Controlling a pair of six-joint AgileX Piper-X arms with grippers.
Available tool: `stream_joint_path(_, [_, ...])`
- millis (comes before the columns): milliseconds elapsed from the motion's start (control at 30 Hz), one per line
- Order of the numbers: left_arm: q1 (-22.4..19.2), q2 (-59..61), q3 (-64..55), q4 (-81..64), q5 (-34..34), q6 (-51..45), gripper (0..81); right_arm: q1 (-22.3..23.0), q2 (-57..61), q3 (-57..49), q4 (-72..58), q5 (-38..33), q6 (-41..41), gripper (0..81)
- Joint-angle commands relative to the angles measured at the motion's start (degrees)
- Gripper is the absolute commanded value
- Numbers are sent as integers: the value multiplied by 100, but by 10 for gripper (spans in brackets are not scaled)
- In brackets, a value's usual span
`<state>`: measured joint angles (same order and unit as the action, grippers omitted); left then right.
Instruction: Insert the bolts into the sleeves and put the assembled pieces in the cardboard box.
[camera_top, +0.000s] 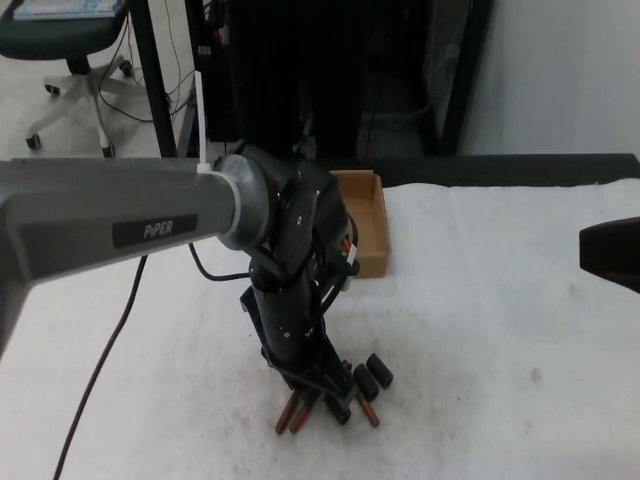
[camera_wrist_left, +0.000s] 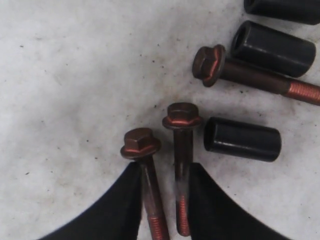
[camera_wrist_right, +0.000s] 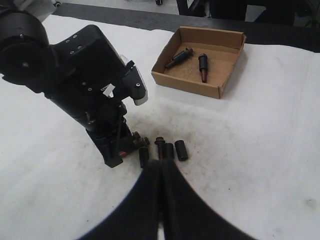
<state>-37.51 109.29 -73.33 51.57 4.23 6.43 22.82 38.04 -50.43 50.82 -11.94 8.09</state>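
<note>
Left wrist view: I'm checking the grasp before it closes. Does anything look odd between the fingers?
Yes. The open left gripper straddles two copper-coloured hex-head bolts at once, their shanks lying side by side in the gap. Closing would probably pinch both instead of one.

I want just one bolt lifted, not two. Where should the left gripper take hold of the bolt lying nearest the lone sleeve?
Probably the smooth shank of that bolt, just under its flanged head, coming straight down with the jaws astride it. It lies flat, and there the gap to the neighbouring bolt is widest, though the sleeve sits close.
</note>
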Motion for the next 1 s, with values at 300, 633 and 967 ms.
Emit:
stream_joint_path(300, [-27,222,-24,-101,-534,352,285,-18,-31,3,9,1,-18,4])
stream_joint_path(633, [-7,222,-38,-278,-828,595,285,-18,-31,3,9,1,-18,4])
stream_joint_path(967, [-7,309,-38,-448,-806,209,285,-18,-31,3,9,1,-30,4])
